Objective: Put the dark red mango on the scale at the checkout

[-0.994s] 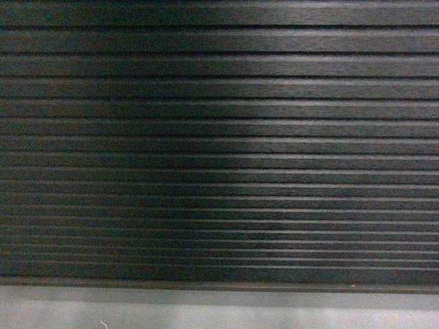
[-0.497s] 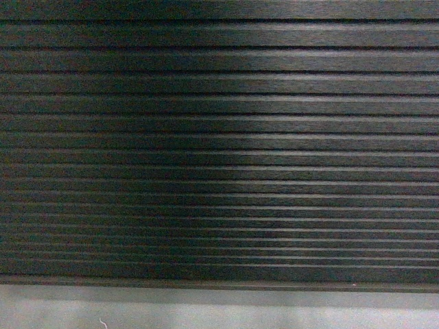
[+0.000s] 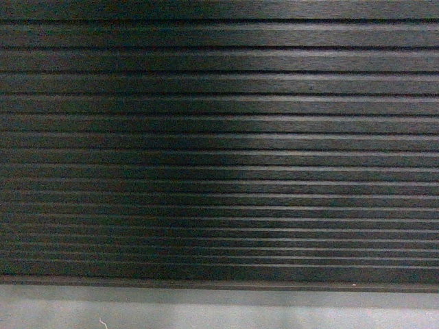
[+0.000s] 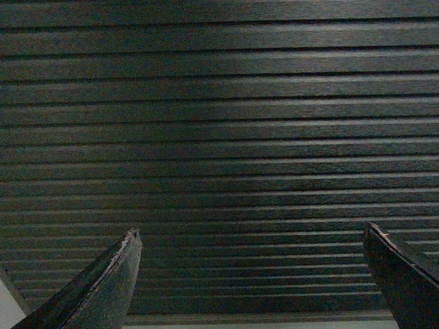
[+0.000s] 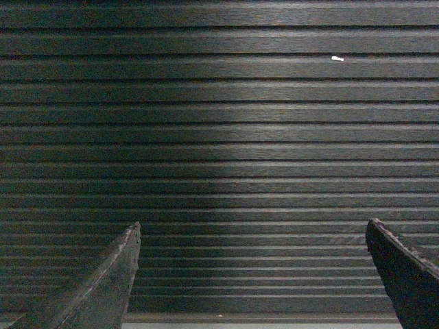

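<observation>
1. Checkout front filled nearly the whole head view: dark horizontal slats with a fine brushed grain, each slat's upper edge catching a thin pale line of light, the right half a little brighter than the left. Under the slats ran a smooth, matt grey floor as a flat band along the bottom edge. Neither the dark red mango nor the scale showed in this view, and neither arm did.

2. From the left wrist camera, the same slatted face of the checkout stood straight ahead, its ribs even and parallel. The left gripper had its two dark, tapered fingers far apart at the lower corners, jaws spread wide with nothing between them but the slats behind. The finger edges looked scuffed and slightly pale. A sliver of the pale floor showed at the lower left corner.

3. From the right wrist camera, the checkout slats again covered the view, with a small white fleck on one upper slat. The right gripper was likewise spread wide and empty, its pointed, rough-edged fingers at either lower corner. A thin strip of the floor ran along the bottom. The mango and the scale were out of sight here as well.
</observation>
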Available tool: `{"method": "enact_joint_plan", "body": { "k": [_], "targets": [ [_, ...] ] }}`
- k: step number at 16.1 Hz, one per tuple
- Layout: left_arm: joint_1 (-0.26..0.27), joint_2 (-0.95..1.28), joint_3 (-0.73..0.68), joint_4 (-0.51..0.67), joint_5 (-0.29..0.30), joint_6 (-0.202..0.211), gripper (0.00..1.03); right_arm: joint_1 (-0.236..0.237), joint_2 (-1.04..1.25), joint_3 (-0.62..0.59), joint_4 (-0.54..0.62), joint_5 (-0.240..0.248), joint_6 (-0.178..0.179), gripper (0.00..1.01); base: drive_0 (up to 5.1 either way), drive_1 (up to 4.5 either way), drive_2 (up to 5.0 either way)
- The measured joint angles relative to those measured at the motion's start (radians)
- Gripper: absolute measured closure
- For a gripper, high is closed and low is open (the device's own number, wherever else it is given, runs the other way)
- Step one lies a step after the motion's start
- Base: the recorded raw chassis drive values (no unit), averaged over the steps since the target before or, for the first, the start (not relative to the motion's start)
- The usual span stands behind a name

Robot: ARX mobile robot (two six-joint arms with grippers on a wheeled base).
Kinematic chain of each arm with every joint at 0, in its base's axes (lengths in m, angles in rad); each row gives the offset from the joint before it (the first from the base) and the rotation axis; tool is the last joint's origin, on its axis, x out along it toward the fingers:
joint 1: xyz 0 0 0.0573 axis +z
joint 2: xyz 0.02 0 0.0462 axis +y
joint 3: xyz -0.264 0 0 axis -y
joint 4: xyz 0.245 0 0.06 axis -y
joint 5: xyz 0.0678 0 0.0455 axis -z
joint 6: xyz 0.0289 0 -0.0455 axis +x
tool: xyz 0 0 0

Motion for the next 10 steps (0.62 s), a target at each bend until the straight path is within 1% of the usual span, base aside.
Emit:
{"method": "enact_joint_plan", "body": {
  "k": [10],
  "targets": [
    [0.0, 0.0, 0.0, 0.0, 0.0, 0.0, 0.05, 0.0, 0.0, 0.0, 0.0, 0.0, 0.0, 0.03, 0.0, 0.0, 0.0]
  ]
}}
